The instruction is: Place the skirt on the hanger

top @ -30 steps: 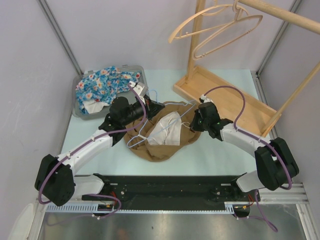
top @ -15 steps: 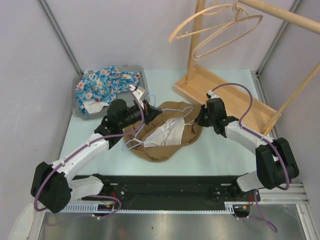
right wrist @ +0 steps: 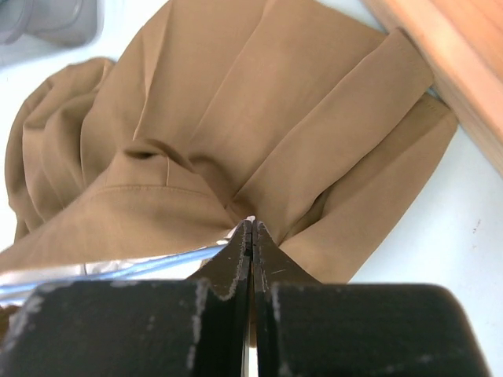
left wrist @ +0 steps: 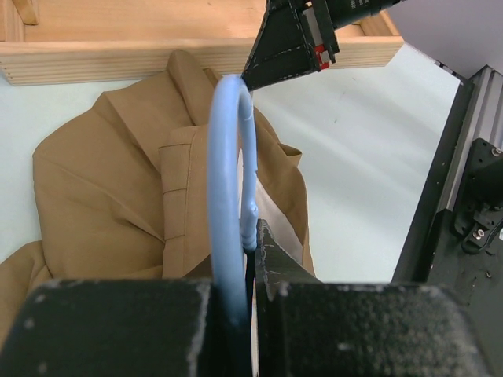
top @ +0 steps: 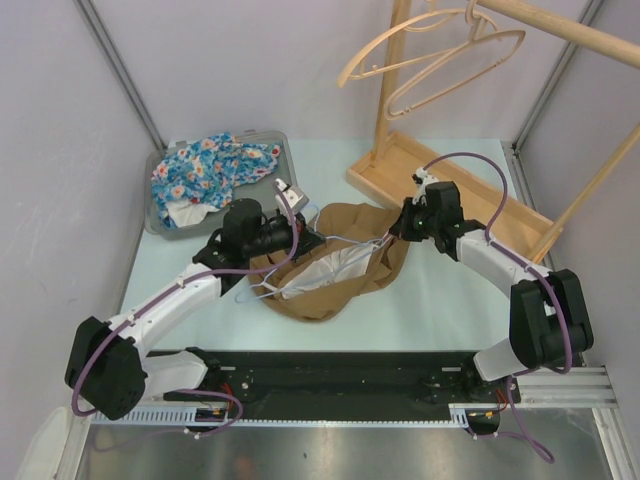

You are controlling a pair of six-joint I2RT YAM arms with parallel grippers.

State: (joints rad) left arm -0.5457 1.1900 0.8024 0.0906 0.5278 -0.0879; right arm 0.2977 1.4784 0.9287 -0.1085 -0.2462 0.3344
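The brown skirt (top: 325, 292) with its white lining (top: 320, 272) lies bunched at the table's middle. My left gripper (top: 303, 230) is shut on the hook of a light blue wire hanger (top: 255, 291), whose wire runs into the skirt. In the left wrist view the hook (left wrist: 228, 149) stands up between the jaws above the skirt (left wrist: 102, 181). My right gripper (top: 399, 231) is shut on a thin, pale hanging loop of the skirt and holds it taut. In the right wrist view the jaws (right wrist: 250, 229) pinch the pale loop above the brown cloth (right wrist: 259, 102), with the blue wire (right wrist: 134, 269) just to their left.
A grey bin (top: 165, 222) with flowered cloth (top: 215, 165) sits at the back left. A wooden rack base (top: 455, 200) stands at the back right, its post carrying wooden hangers (top: 430, 50). The black rail (top: 330, 375) runs along the near edge.
My right gripper has moved back and to the right, pulling the skirt's thin loop taut. My left gripper has moved down with the hanger. The skirt lies on the table below them.
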